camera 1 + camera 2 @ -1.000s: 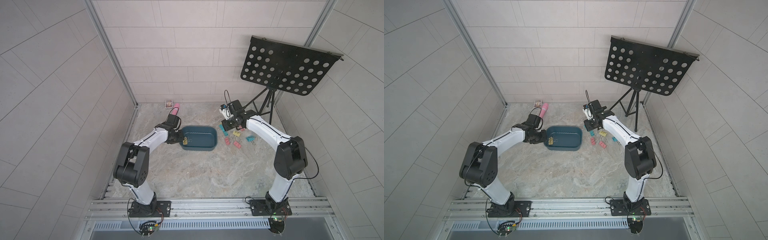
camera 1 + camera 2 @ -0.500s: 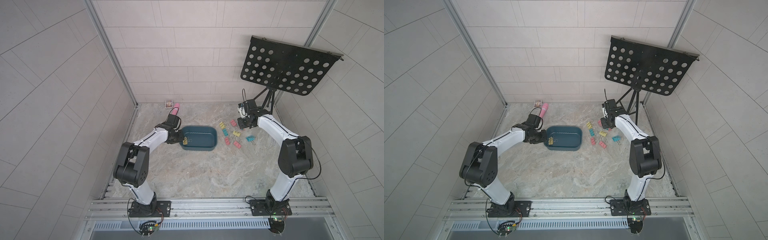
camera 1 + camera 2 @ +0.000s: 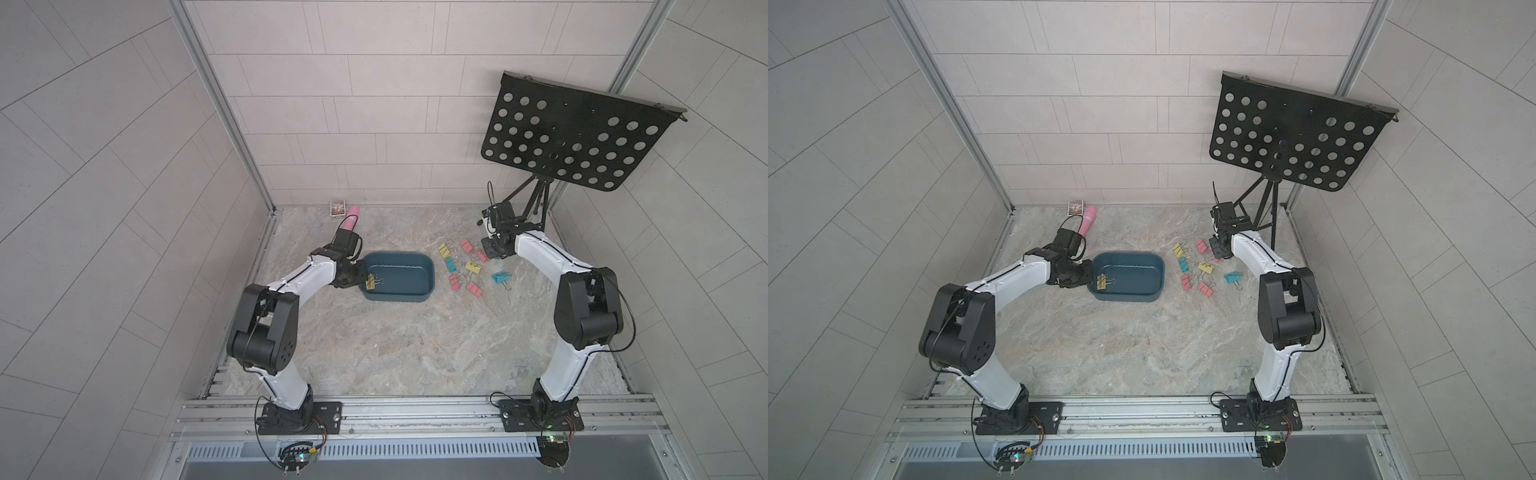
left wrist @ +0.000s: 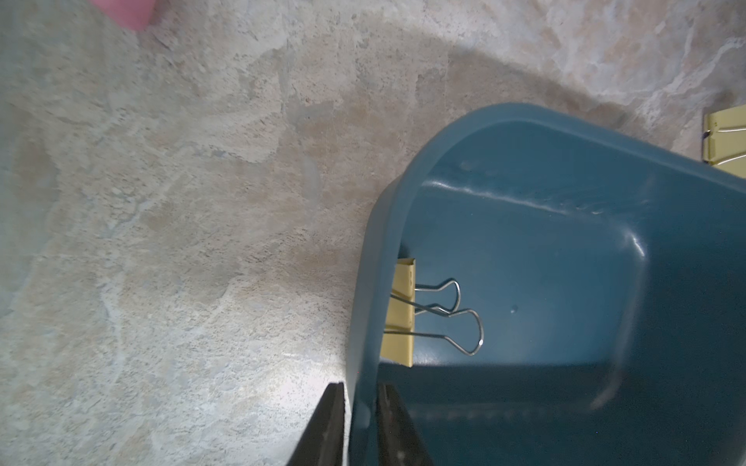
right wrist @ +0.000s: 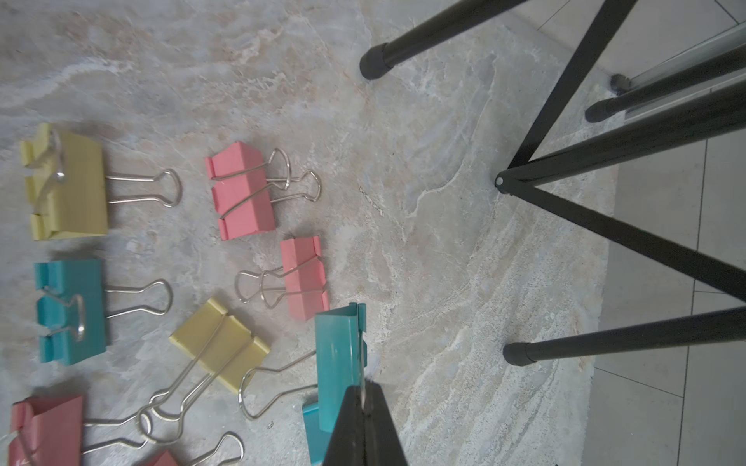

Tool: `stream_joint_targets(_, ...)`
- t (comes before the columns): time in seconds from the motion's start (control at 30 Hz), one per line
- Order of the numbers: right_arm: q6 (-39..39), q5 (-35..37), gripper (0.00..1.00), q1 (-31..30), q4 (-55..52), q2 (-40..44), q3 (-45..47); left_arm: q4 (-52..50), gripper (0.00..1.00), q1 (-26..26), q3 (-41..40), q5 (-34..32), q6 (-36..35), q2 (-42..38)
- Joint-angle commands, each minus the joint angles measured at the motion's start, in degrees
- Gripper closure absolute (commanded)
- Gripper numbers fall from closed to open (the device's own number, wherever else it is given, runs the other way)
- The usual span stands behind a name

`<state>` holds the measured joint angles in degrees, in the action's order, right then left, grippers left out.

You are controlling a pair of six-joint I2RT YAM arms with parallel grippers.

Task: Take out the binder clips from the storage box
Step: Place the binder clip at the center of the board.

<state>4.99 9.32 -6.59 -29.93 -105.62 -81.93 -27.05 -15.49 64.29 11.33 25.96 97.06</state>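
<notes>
1. Desk (image 3: 395, 353) carries the storage box (image 3: 409, 274) near its middle.
2. Left hand (image 4: 360, 387) pinches the box's wall.
3. Right hand (image 5: 363, 389) is closed on a teal clip (image 5: 337, 355).
4. Binder clips (image 3: 472, 268) lie beside the box; 1 yellow clip (image 4: 401, 314) sits inside.

This is a robotics lab test cell. A marble-patterned bench (image 3: 395, 345) is boxed in by grey panel walls (image 3: 353, 124) from 9 through 12 to 3 o'clock, with aluminium frame posts (image 3: 223, 108) in the corners. A left arm (image 3: 299, 278) and right arm (image 3: 544, 257) are bolted to an aluminium rail (image 3: 415, 411) at 6 o'clock, with bare circuit boards (image 3: 299, 457) below it.
</notes>
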Motion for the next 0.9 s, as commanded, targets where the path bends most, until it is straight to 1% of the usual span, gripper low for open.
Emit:
stream_joint_targets(0.0, 1.5, 3.2, 1.0, 0.3, 2.1, -1.2, 1.4, -0.6, 0.76, 0.3, 0.0, -0.2, -0.6, 0.8)
stream_joint_targets(0.23, 3.1, 6.9, 1.0, 0.4, 3.7, -3.8, 1.8, -0.6, 0.76, 0.3, 0.0, -0.1, -0.6, 0.8)
stream_joint_targets(0.43, 4.1, 8.7, 1.0, 0.4, 4.7, -5.4, 2.0, -0.5, 0.76, 0.4, 0.1, 0.0, -0.6, 1.0)
stream_joint_targets(0.87, 4.7, 12.2, 1.0, 0.4, 2.7, -8.2, 0.4, -0.5, 0.76, 0.4, 0.2, 0.0, -0.6, 1.3)
